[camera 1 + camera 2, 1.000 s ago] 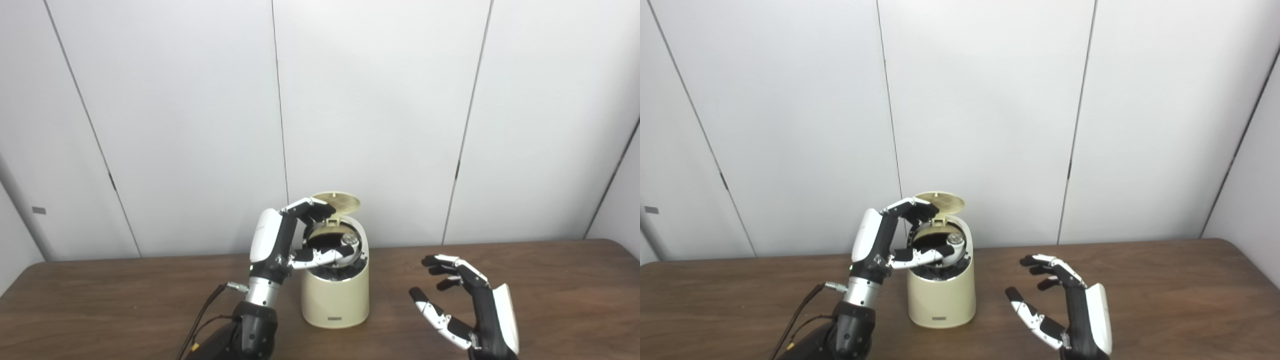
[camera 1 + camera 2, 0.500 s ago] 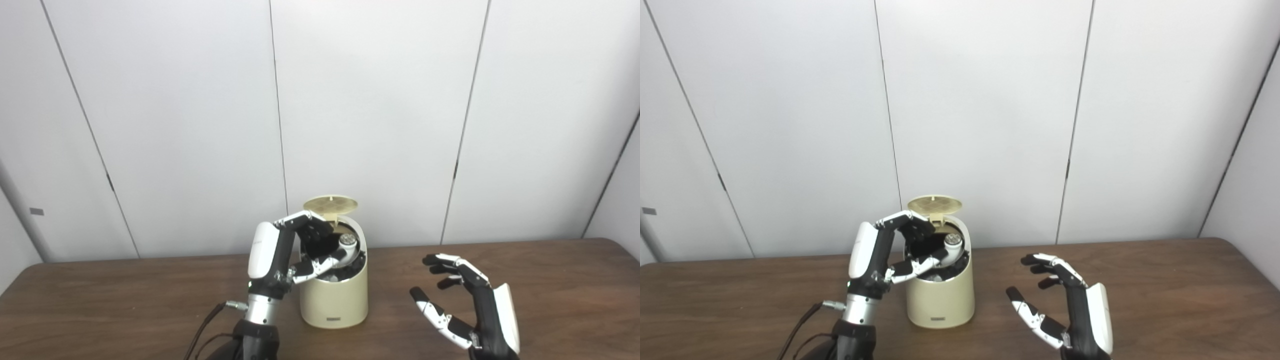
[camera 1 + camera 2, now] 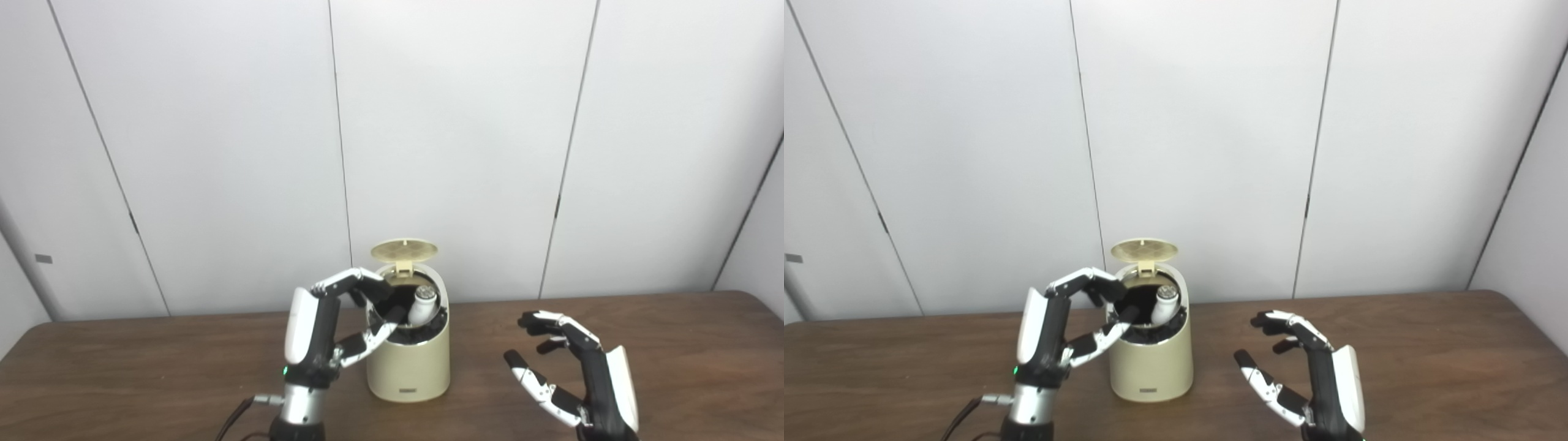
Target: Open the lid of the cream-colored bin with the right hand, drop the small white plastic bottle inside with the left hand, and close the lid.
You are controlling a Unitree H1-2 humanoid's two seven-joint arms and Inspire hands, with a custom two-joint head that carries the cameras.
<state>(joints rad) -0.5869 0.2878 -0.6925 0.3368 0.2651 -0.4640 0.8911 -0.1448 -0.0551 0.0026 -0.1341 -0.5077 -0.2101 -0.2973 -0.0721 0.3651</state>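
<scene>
Table (image 3: 674, 343): dark brown wood grain, low sheen.
Bin (image 3: 408, 367): smooth cream plastic, slightly glossy.
Lid (image 3: 404, 248): cream plastic, ribbed grid underside.
Bottle (image 3: 422, 303): white plastic.
Hands (image 3: 318, 331): glossy white shells, black parts.
Wall (image 3: 459, 122): matt white panels.

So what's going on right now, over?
Left hand open beside the cream-colored bin, holding nothing. Right hand open, apart above the table. Small white bottle sits in the bin's mouth; lid up. Nothing blocking.
</scene>
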